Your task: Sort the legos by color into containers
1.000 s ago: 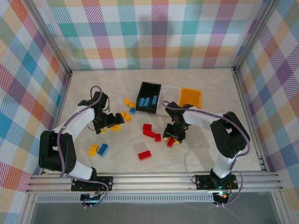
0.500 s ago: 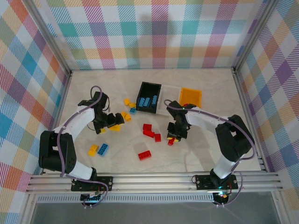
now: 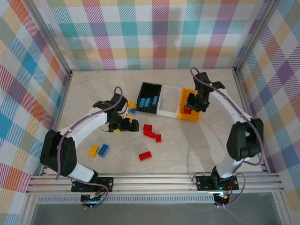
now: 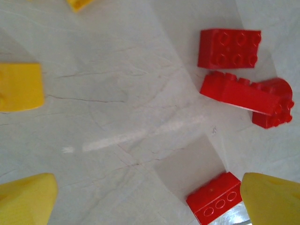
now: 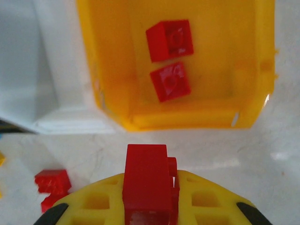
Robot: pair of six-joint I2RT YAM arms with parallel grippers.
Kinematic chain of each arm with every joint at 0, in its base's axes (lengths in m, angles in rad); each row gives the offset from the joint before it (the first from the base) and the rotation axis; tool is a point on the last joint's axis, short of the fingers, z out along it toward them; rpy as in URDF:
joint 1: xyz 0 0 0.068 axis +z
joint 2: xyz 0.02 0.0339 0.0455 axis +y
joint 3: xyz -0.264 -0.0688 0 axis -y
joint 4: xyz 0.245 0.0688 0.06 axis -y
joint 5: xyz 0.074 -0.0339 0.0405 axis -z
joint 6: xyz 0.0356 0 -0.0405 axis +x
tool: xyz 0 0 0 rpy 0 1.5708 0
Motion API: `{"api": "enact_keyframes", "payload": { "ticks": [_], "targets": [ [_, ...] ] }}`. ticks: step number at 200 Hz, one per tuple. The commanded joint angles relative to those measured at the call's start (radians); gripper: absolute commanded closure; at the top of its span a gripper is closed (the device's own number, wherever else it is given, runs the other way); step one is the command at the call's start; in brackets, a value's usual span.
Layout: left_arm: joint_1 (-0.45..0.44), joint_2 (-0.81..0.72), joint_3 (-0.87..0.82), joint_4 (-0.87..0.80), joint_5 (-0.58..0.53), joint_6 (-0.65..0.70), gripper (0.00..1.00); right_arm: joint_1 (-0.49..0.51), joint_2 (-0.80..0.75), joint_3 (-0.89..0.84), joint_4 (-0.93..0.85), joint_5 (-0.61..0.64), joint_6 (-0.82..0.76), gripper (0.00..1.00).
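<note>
**Right arm holds a red brick at the yellow-orange bin; left arm open to the left of the red pile**

I have a red lego (image 5: 145, 171) pinched upright between the fingers of the right gripper (image 5: 147, 199), which are closed narrow on its sides. In the right wrist view it hangs just short of the near wall of the yellow-orange bin (image 5: 108, 70). From the top camera I can't tell whether it is over the bin's edge or just in front of it. Two red square bricks (image 5: 169, 40) lie apart on the floor of that bin.

The white bin (image 3: 168, 108) sits touching the yellow-orange one on its left. The black bin (image 3: 146, 90) is next in the row and has blue bricks (image 3: 148, 101) inside it.

My left gripper (image 3: 129, 125) hovers low over the table (image 3: 201, 145) with its yellow fingertips (image 4: 26, 199) spread wide. In the left wrist view a small red brick (image 4: 214, 198) lies just beside one fingertip. Beyond it, a red six-stud block (image 4: 228, 48), a long red brick (image 4: 236, 91) and a rounded red piece (image 4: 274, 110) are clustered close together. A yellow brick (image 4: 19, 86) lies well apart from them.

Nearer the arm bases I see the small red brick (image 3: 145, 156) again. A yellow piece (image 3: 93, 150) and a blue piece (image 3: 103, 149) lie side by side.
</note>
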Motion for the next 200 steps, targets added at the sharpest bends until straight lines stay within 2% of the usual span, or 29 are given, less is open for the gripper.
{"api": "enact_keyframes", "payload": {
  "ticks": [1, 56, 94, 114, 127, 154, 200],
  "targets": [
    [-0.029, 0.006, 0.034, -0.049, -0.008, 0.061, 0.00, -0.014, 0.096, 0.051, 0.024, 0.010, -0.067, 0.84],
    [-0.116, -0.009, 0.022, -0.067, -0.003, 0.133, 0.00, -0.020, 0.269, 0.182, 0.017, 0.021, -0.095, 0.78],
    [-0.172, 0.010, 0.007, -0.050, -0.004, 0.157, 0.00, -0.020, 0.279, 0.215, -0.007, 0.026, -0.100, 0.59],
    [-0.194, 0.038, 0.012, -0.045, -0.005, 0.174, 0.00, -0.020, 0.242, 0.201, -0.009, 0.033, -0.098, 0.49],
    [-0.208, 0.057, 0.021, -0.045, -0.007, 0.185, 0.00, -0.020, 0.209, 0.196, -0.022, 0.035, -0.096, 0.45],
    [-0.244, 0.092, 0.039, -0.043, -0.017, 0.193, 0.00, -0.017, 0.089, 0.134, -0.008, -0.001, -0.075, 0.43],
    [-0.353, 0.149, 0.020, -0.016, -0.031, 0.207, 0.00, 0.011, -0.119, -0.108, 0.049, -0.066, -0.018, 0.40]
  ]
}}
